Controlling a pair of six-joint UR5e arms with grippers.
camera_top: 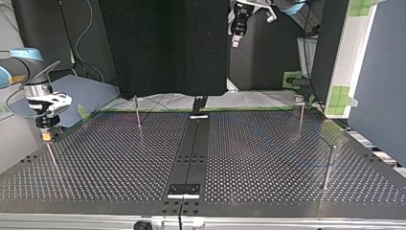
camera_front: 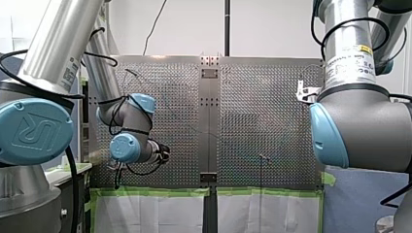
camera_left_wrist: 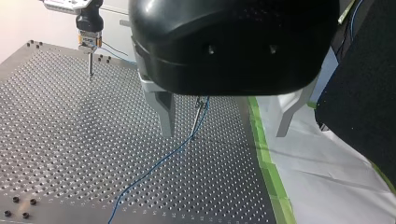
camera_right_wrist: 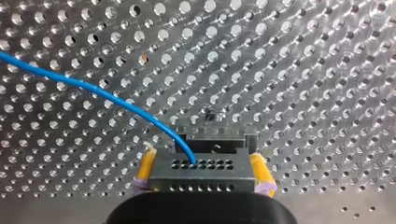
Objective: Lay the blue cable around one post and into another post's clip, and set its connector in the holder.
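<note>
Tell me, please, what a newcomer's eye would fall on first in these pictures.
The blue cable, bright against the perforated table; in the right wrist view it curves into the connector that my right gripper clamps between yellow pads. In the left wrist view, my left gripper hangs open, a thin post and the cable showing between its fingers.

The cable (camera_right_wrist: 93, 91) was bright blue. The connector (camera_right_wrist: 201, 175) was dark grey, with two rows of small holes across its face. Our right tool (camera_right_wrist: 203, 151) had yellow pads (camera_right_wrist: 145, 168), lilac at one end. Our left tool (camera_left_wrist: 224, 133) had a glossy black body and pale grey metal fingers (camera_left_wrist: 166, 112). The surface (camera_top: 268, 158) was silver, dotted all over with a regular grid of holes, with a black strip (camera_top: 194, 143) down its middle. Green tape (camera_left_wrist: 264, 154) edged it, beside a white sheet (camera_left_wrist: 322, 163).
</note>
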